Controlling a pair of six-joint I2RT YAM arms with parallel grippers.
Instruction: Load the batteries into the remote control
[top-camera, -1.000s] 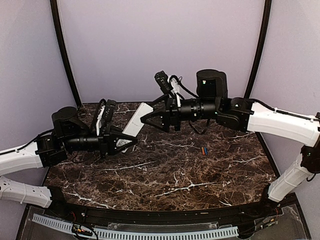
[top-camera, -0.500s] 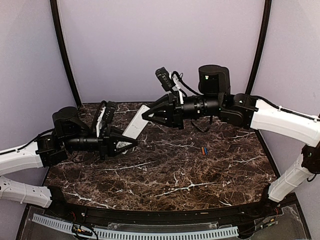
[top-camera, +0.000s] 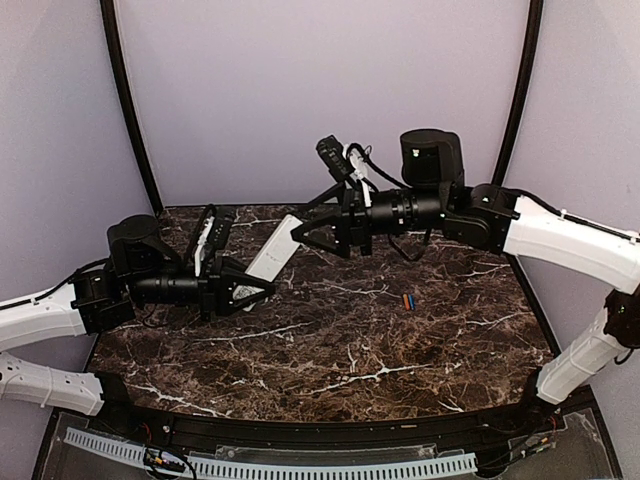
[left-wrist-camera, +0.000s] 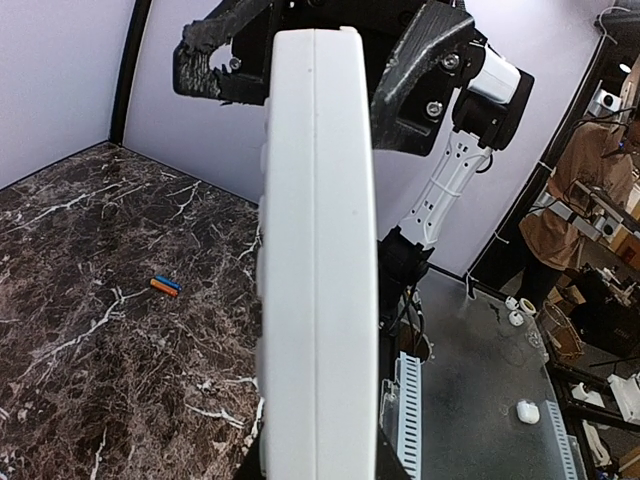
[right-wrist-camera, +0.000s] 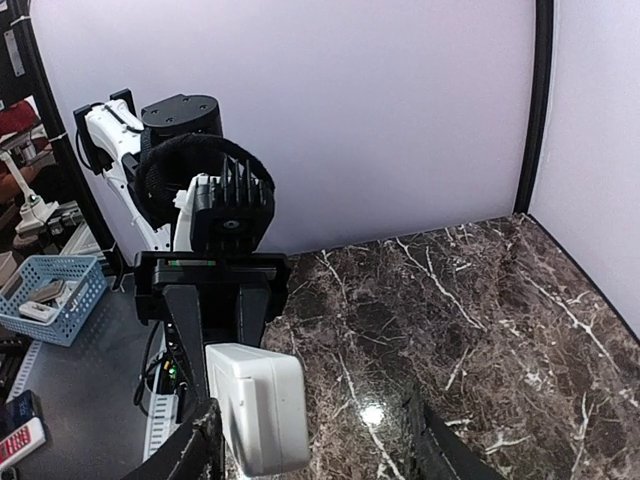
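My left gripper is shut on the near end of the white remote control and holds it above the table, slanting up and away. In the left wrist view the remote shows edge-on and hides my fingers. My right gripper is open, its jaws on either side of the remote's far end without gripping it. In the right wrist view that end sits close to the left finger. The orange-red and blue batteries lie side by side on the table to the right, and also show in the left wrist view.
The dark marble table is walled by plain lilac panels at the back and sides. A perforated white rail runs along the near edge. A blue basket sits off the table past its near edge.
My right gripper has risen slightly and drawn back to the right along the remote's far end. My left gripper and the remote have barely shifted. The batteries have not moved.
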